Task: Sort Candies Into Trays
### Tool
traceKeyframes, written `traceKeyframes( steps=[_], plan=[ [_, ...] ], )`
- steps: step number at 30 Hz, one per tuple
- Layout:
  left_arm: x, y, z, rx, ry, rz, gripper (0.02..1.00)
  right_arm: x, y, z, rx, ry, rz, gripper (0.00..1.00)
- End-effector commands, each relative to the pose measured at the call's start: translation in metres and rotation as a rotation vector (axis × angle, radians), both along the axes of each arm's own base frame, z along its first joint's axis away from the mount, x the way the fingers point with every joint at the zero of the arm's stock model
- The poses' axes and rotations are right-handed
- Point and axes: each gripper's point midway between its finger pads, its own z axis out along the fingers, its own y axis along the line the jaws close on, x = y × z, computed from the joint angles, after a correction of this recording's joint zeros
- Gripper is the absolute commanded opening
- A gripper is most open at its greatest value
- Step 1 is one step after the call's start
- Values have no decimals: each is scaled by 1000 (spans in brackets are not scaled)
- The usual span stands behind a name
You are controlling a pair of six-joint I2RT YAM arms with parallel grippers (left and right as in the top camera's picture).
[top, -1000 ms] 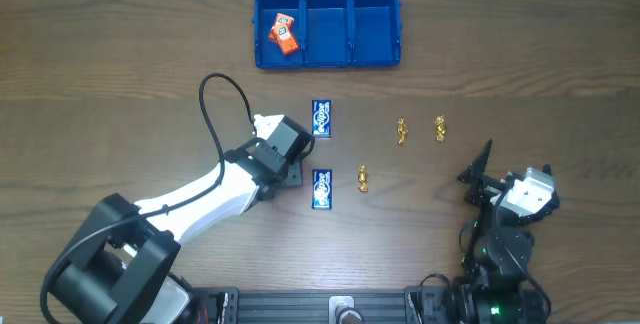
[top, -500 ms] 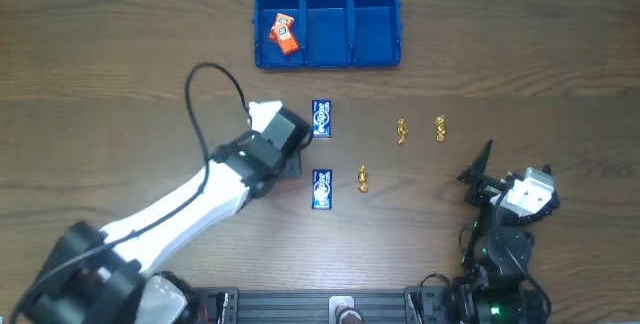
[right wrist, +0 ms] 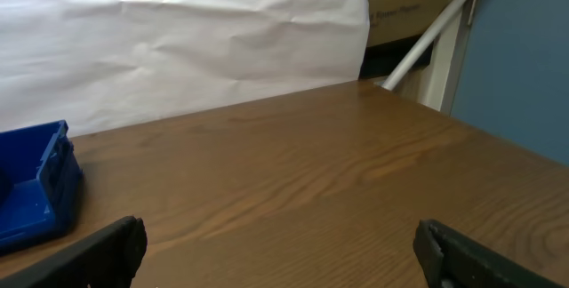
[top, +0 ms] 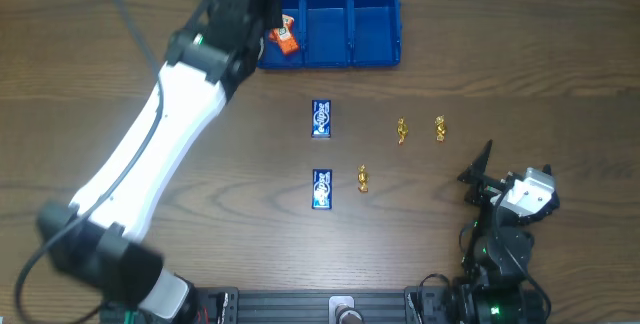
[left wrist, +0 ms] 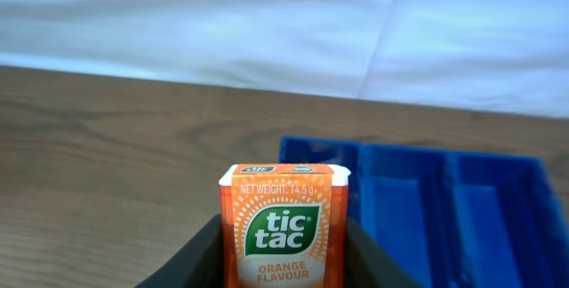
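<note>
Orange candy box is sitting clamped in the left tool, near the left end of the blue three-compartment tray, whose left compartment is holding more orange candy. Two blue packets and three gold sweets are lying on the desk. The right tool is resting wide open, gripping nothing.

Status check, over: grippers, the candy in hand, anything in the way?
Left gripper shut on orange candy box, lifted near blue tray's left end. Right gripper open, parked by its base. Nothing seen blocking the tray.
</note>
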Motion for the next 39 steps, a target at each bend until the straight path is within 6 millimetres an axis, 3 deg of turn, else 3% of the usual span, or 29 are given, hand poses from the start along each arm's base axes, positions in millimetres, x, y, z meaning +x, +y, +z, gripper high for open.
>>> traceKeyframes(
  steps=[1, 5, 11, 15, 22, 24, 28, 31, 35, 39],
  plan=[
    [42, -12, -40, 36, 74, -48, 303, -1, -2, -2, 6, 3, -10, 998],
    [55, -16, -84, -2, 155, -44, 310, -1, -2, -2, 6, 3, -10, 998],
    [61, -20, -119, -31, 215, -38, 305, -1, -2, -2, 6, 3, -10, 998],
    [62, -21, -129, -35, 229, -33, 305, -1, -2, -2, 6, 3, -10, 998],
    [66, -20, -126, -41, 212, -30, 327, -1, -2, -2, 6, 3, -10, 998],
    [66, -20, -126, -41, 212, -30, 400, -1, -2, -2, 6, 3, -10, 998],
    [66, -21, -120, -44, 196, -30, 711, -1, -2, -2, 6, 3, -10, 998],
    [65, -21, -103, -50, 162, -28, 792, -1, -2, -2, 6, 3, -10, 998],
    [48, -14, -32, -32, 39, -21, 796, -1, -2, -2, 6, 3, -10, 998],
    [3, -1, 65, -21, -130, -32, 825, -1, -2, -2, 6, 3, -10, 998]
  ],
)
